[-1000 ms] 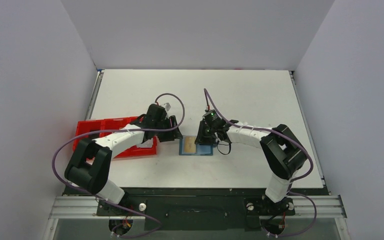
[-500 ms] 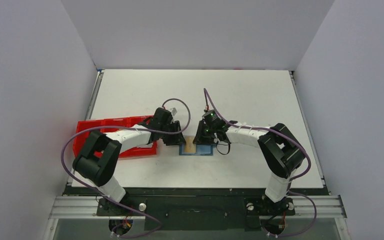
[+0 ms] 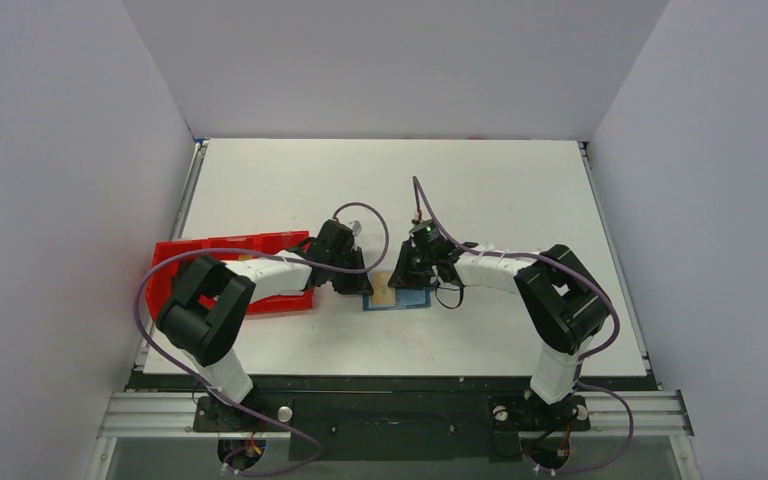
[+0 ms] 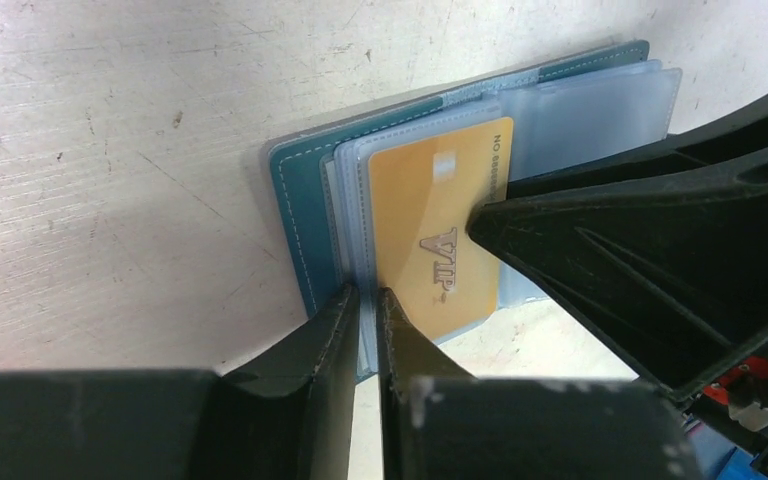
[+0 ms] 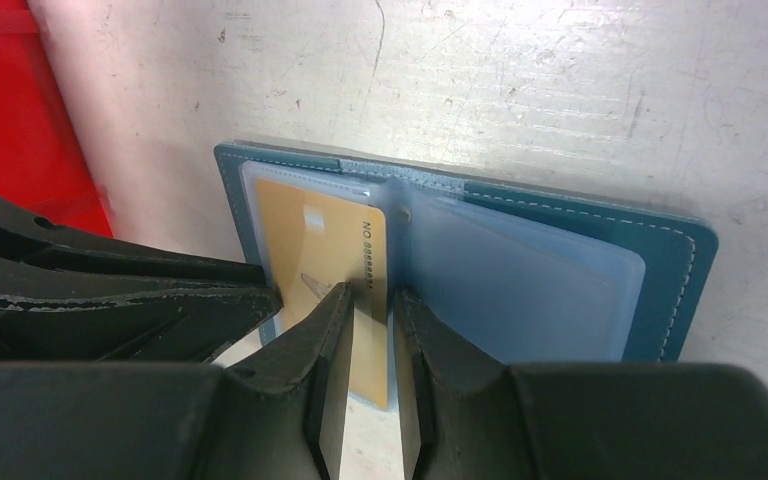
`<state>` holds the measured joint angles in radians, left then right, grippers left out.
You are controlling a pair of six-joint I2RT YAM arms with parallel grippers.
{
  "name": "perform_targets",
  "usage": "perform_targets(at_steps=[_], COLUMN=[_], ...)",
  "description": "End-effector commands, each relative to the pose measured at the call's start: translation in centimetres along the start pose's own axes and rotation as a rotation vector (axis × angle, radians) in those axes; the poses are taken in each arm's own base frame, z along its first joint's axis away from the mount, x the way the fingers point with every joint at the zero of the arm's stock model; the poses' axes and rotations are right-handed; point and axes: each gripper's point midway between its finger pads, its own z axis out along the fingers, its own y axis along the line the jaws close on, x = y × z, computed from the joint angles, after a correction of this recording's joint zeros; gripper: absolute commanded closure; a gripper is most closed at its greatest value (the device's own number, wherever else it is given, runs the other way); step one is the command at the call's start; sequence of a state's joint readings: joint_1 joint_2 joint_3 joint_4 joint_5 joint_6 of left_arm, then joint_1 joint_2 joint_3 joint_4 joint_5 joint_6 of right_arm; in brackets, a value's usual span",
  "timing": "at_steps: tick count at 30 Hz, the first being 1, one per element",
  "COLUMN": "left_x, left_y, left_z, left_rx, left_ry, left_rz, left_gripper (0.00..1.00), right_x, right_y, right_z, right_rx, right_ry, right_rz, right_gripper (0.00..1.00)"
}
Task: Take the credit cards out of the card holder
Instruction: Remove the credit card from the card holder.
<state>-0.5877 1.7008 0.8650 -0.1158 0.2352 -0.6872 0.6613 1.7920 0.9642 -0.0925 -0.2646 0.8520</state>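
My left claw (image 4: 364, 305), nearly shut, pinches the card holder (image 4: 295, 200) by its edge, likely to anchor it. My right claw (image 5: 373, 295), narrowed, straddles the gold card (image 5: 310, 240) at lower centre; I cannot tell whether it grips.

A lab test cell: bare white walls (image 3: 390, 60) enclose a white table (image 3: 500, 190) edged by aluminium rail (image 3: 390, 415).

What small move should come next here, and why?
Probably the right end effector should close on the gold card it straddles and draw it out: the card sits inside the open card holder, whose sleeve edge the left end effector pinches.
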Motion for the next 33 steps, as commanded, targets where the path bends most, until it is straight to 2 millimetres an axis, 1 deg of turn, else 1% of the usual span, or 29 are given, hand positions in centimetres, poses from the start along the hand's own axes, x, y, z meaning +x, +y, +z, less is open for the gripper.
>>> perform_targets(at_steps=[1,2,3,6,7,9,16,24,32,33], left_x=[1.2,1.5,1.7,2.1,2.3,2.5,2.8,2.9,3.1,3.1], left_y=[0.4,0.7,1.0,1.7,1.9,2.1,2.6,2.8,2.9,2.8], left_z=[1.4,1.5,1.6,1.7,1.8,1.8,2.0,2.0,1.9,1.9], left_rx=[-0.055,-0.075,-0.086,-0.118,-0.123,-0.129,-0.142,-0.154,-0.151,-0.148], left_ry=[0.032,0.043,0.049,0.052,0.056,0.062,0.066,0.055,0.055,0.054], left_rz=[0.001,-0.003,-0.013,-0.030,-0.036,-0.042,-0.057,-0.077,-0.092,-0.093], left_gripper=[0.95,1.00,1.00,1.00,1.00,1.00,1.00,1.00,1.00,1.00], right_x=[0.5,0.6,0.7,0.2,0.1,0.1,0.1,-0.2,-0.3,-0.3], right_y=[0.4,0.4,0.2,0.7,0.6,0.7,2.2,2.0,2.6,2.6], right_z=[1.0,1.0,1.0,0.7,0.6,0.4,-0.4,-0.9,-1.2,-1.2], right_rx=[-0.045,-0.046,-0.044,-0.084,-0.091,-0.112,-0.245,-0.249,-0.287,-0.289], right_ry=[0.007,0.010,0.012,-0.007,-0.012,-0.014,-0.008,-0.025,-0.032,-0.030], right_rz=[0.009,0.010,0.013,0.020,0.027,0.027,0.055,0.056,0.078,0.079], right_gripper=[0.82,0.82,0.82,0.82,0.82,0.82,0.81,0.81,0.87,0.89])
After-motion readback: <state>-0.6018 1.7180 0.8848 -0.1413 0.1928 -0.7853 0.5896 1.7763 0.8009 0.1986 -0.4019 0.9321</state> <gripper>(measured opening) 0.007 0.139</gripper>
